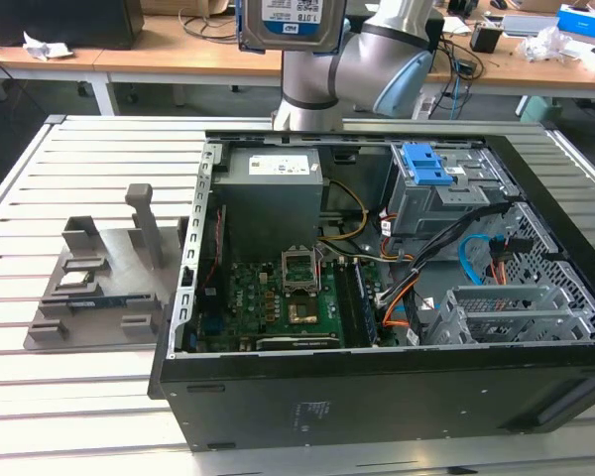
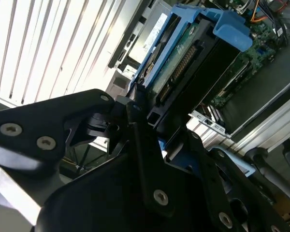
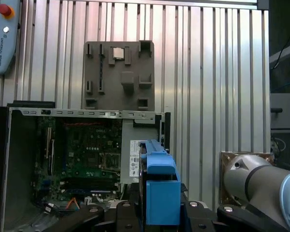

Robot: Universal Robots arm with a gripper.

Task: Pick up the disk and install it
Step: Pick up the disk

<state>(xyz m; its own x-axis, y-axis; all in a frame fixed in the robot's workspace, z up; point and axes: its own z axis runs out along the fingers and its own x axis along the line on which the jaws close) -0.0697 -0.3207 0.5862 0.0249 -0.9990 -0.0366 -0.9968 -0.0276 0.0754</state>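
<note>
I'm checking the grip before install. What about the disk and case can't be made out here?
- Exterior view: the disk is cut off by the top edge; its upper part is lost.
- Second wrist view: the disk's labelled face is turned away from the camera.
- First wrist view: the case interior is partly hidden behind the disk and cut by the bottom edge.

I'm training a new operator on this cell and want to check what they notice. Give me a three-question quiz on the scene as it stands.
1. True or false: the gripper holds the disk clear of the table.
2. What colour is the disk's carrier? A red, B blue, C green.
3. Fill in: the grey fixture stands to the exterior view's ___ of the case.

Key: 1 true; 2 B; 3 left.
</note>
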